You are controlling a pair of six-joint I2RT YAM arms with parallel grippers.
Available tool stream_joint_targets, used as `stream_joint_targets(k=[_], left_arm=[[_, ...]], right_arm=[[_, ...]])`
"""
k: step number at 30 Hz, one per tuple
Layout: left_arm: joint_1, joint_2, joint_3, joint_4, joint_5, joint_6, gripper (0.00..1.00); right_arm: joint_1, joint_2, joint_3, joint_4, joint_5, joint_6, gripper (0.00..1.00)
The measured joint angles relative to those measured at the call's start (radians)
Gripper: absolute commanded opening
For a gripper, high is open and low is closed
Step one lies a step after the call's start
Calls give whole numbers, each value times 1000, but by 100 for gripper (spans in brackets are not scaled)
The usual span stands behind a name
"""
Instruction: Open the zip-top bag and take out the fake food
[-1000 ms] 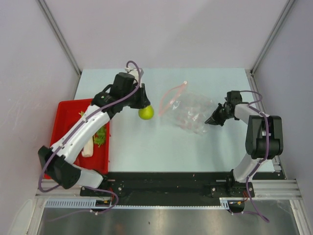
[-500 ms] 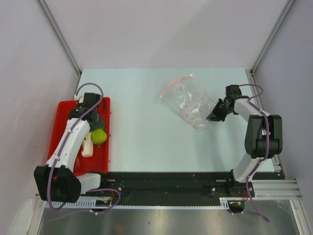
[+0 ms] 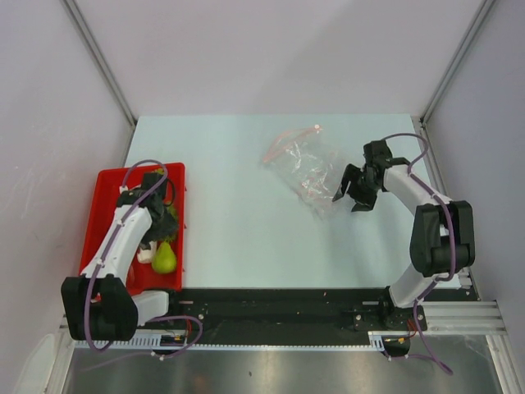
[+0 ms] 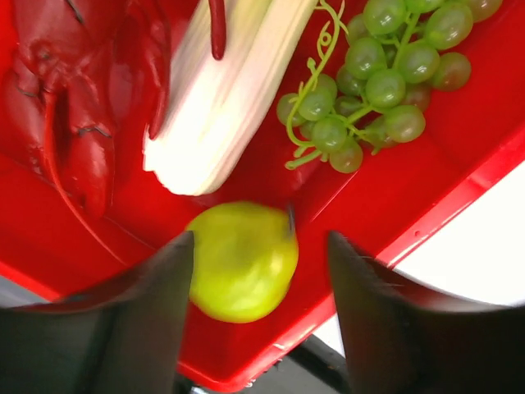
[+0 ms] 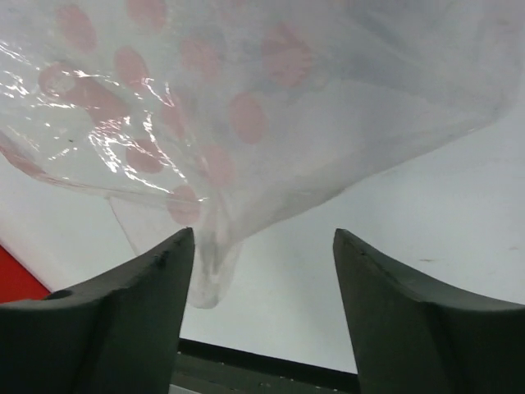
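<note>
We saw the left fingers (image 4: 139, 328) spread over the red tray (image 3: 107, 185) at the bench's (image 3: 246, 230) 8 o'clock, gripping nothing; the pear (image 4: 242, 263) lay loose between them, with lobster (image 4: 74, 107), stalk vegetable (image 4: 221, 107) and grapes (image 4: 385, 74) at its 12; right fingers (image 5: 123, 328) spread too, at the zip-top bag's (image 3: 308, 168) 4 o'clock corner; bag at bench 1 o'clock.

Rig: left arm (image 3: 115, 242) and right arm (image 3: 410, 185), same build. White link shells, black joint housings, black bases. 1 purple cable (image 3: 152, 164) looped along each arm. Left tool (image 4: 258, 312) and right tool (image 5: 262, 312): 2 dark grey wedge-shaped fingers each.
</note>
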Motion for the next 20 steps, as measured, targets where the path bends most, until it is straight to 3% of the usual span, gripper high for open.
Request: stream_joint_targets(k=[1, 2, 3, 11, 17, 20], left_arm=[[0, 3, -1, 0, 7, -6, 82], [0, 5, -1, 0, 14, -11, 95], [0, 7, -1, 0, 18, -14, 95], [-56, 7, 125, -10, 39, -26, 100], [-358, 13, 338, 144, 91, -2, 99], [-544, -4, 365, 356, 110, 19, 99]], right_arm=[[2, -7, 2, -7, 6, -5, 85], [3, -15, 5, -14, 12, -11, 87], [3, -24, 6, -23, 19, -17, 99], [10, -95, 39, -114, 92, -51, 100], [39, -213, 52, -151, 79, -77, 100], [43, -298, 53, -149, 7, -79, 100]])
